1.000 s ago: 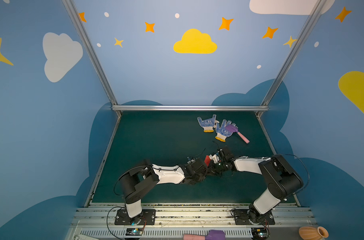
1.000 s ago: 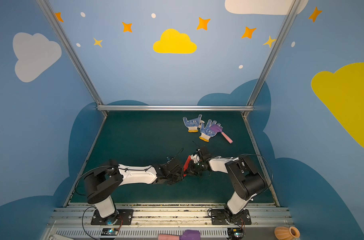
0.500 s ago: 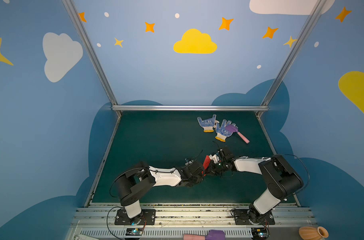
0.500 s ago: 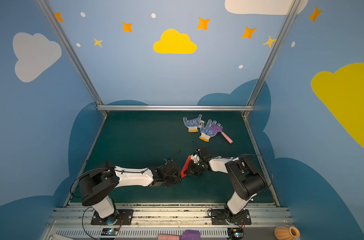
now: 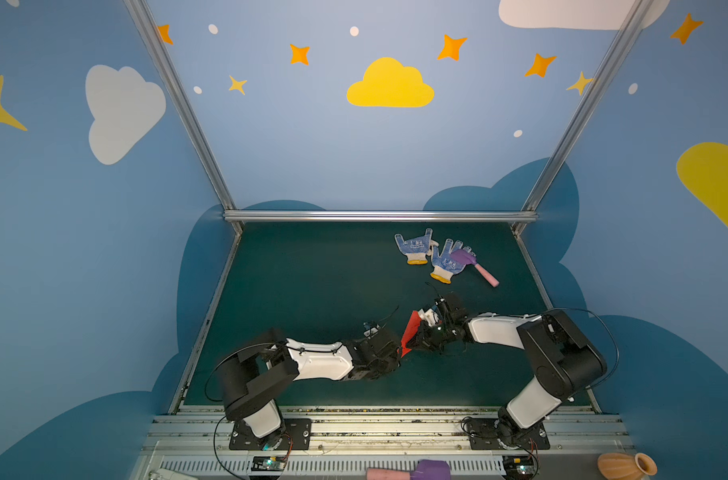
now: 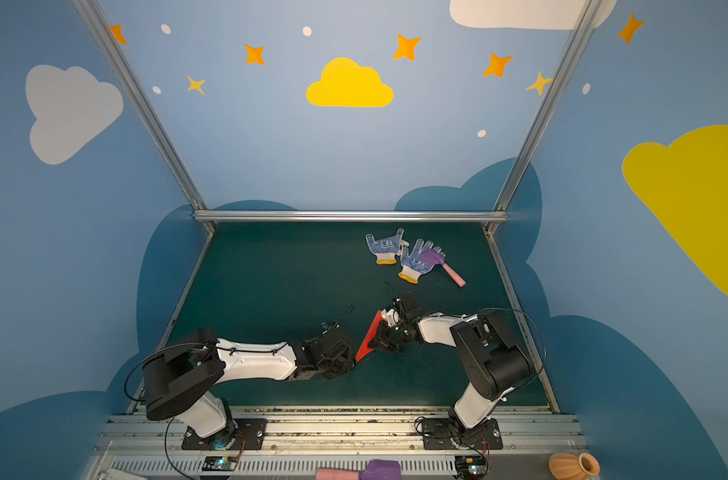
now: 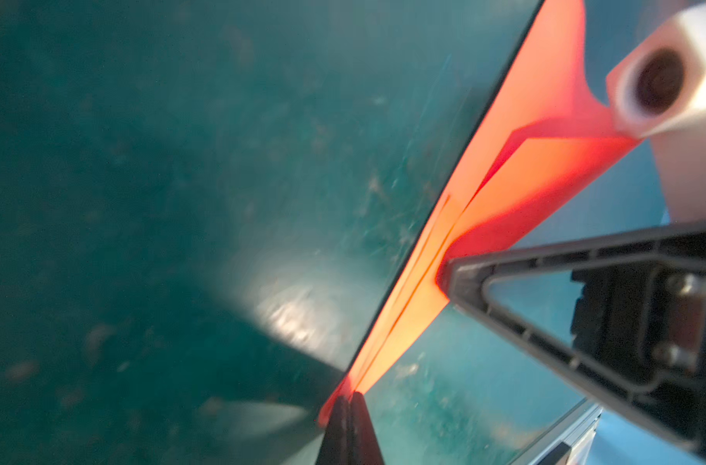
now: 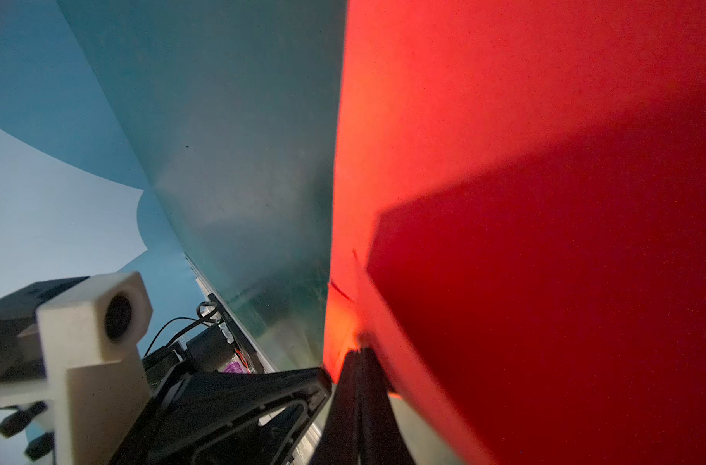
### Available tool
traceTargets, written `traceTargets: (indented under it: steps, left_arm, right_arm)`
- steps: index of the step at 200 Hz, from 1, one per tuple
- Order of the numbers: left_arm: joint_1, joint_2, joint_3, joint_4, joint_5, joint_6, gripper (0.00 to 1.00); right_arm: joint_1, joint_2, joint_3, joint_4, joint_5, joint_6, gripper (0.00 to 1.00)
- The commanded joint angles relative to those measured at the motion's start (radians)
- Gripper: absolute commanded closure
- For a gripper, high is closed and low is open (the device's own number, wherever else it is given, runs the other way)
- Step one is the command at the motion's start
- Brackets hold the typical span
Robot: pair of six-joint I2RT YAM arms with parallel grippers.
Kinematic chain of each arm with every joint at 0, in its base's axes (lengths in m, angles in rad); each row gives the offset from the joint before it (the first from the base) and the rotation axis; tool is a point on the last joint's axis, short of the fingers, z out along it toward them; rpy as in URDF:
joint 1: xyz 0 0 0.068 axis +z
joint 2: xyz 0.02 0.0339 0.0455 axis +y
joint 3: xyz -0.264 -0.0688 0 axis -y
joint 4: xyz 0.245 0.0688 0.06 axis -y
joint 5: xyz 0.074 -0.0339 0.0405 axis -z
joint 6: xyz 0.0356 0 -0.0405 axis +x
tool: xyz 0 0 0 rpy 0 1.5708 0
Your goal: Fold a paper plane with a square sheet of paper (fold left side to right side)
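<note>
The square sheet of paper is folded into a slim, pointed red paper plane [image 5: 410,330] [image 6: 370,336], held off the green mat [image 5: 312,291] near the front middle in both top views. My left gripper [image 5: 400,354] [image 7: 349,396] is shut on its pointed lower tip. My right gripper [image 5: 421,332] [image 8: 359,353] is shut on the paper plane [image 8: 544,181] further up its creased body. In the left wrist view the layered folds of the paper plane [image 7: 504,181] run away from the jaws, and one of the right gripper's fingers [image 7: 544,282] presses the paper's side.
Two blue-dotted white gloves [image 5: 414,249] [image 5: 447,262] and a purple-and-pink toy hammer [image 5: 476,264] lie at the back right of the mat. An orange vase [image 5: 626,465] and another hammer [image 5: 412,473] sit in front of the rail. Metal frame posts border the mat.
My left gripper has drawn back to the left and front, away from the right gripper. More of the red paper now shows, stretched between the two.
</note>
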Motion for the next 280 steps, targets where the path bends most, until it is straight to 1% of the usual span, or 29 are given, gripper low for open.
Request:
traceTargets:
  steps: [1,28,59,99,143,192,212,254,280]
  left_arm:
    - [-0.008,-0.026,-0.044,-0.143,-0.011,0.008,0.97]
    - [-0.002,-0.084,-0.013,-0.172,-0.040,0.045,0.97]
    - [0.023,-0.083,0.059,-0.159,-0.032,0.102,0.97]
    - [0.067,-0.006,0.133,-0.102,0.014,0.153,0.97]
    - [0.074,0.101,0.201,-0.057,0.076,0.179,0.97]
    - [0.074,0.168,0.209,-0.036,0.087,0.176,0.97]
    - [0.073,0.187,0.188,-0.019,0.090,0.165,0.97]
    - [0.074,0.196,0.149,-0.040,0.088,0.131,0.97]
    - [0.073,0.193,0.140,-0.063,0.080,0.124,0.97]
  right_arm:
    - [-0.027,0.029,-0.044,-0.107,0.207,0.007,1.00]
    - [-0.028,0.031,-0.046,-0.105,0.207,0.006,1.00]
    - [-0.028,0.037,-0.049,-0.104,0.206,0.003,1.00]
    - [-0.027,0.037,-0.049,-0.099,0.201,0.003,1.00]
    - [-0.027,0.034,-0.049,-0.101,0.198,0.003,1.00]
    - [-0.028,0.028,-0.052,-0.102,0.192,0.003,1.00]
    - [-0.028,0.023,-0.048,-0.105,0.187,-0.003,1.00]
    - [-0.061,0.010,-0.028,-0.090,0.142,-0.074,1.00]
    - [-0.096,-0.016,-0.010,-0.121,0.145,-0.107,1.00]
